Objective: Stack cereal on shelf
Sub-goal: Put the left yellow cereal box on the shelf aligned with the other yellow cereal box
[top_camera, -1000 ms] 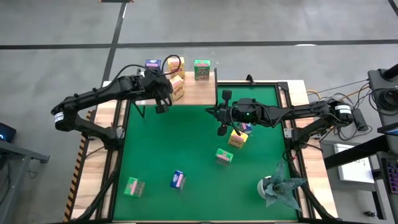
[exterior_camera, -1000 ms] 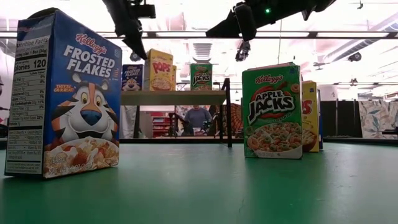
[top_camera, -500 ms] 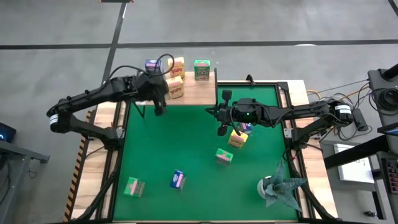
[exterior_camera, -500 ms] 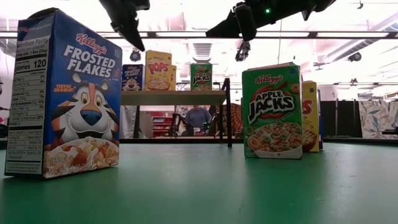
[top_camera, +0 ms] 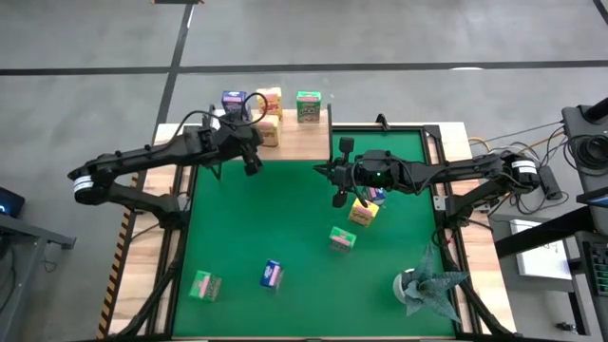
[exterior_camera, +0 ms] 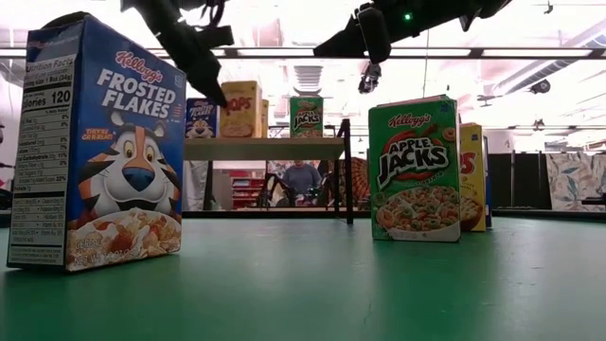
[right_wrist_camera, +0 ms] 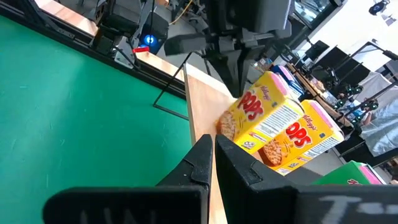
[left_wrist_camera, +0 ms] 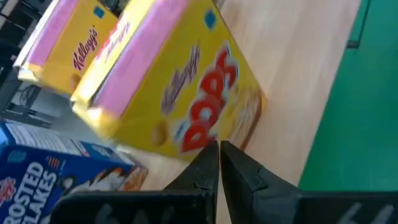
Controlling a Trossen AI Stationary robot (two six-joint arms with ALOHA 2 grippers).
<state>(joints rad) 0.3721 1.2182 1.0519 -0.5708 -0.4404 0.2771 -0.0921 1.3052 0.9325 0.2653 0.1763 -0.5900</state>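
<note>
Wooden shelf (top_camera: 294, 138) stood at the table's far edge, carrying a blue Frosted Flakes box (top_camera: 233, 99), two yellow Pops boxes (top_camera: 270, 100) and a green Apple Jacks box (top_camera: 308, 105). On the green mat (top_camera: 285, 218) lay a yellow box (top_camera: 364, 213), two green boxes (top_camera: 342, 238) and two blue boxes (top_camera: 272, 274). Left gripper (top_camera: 253, 163) hung clenched and empty just beside the shelf's front edge. Right gripper (top_camera: 338, 197) hovered clenched over the mat, holding nothing.
</note>
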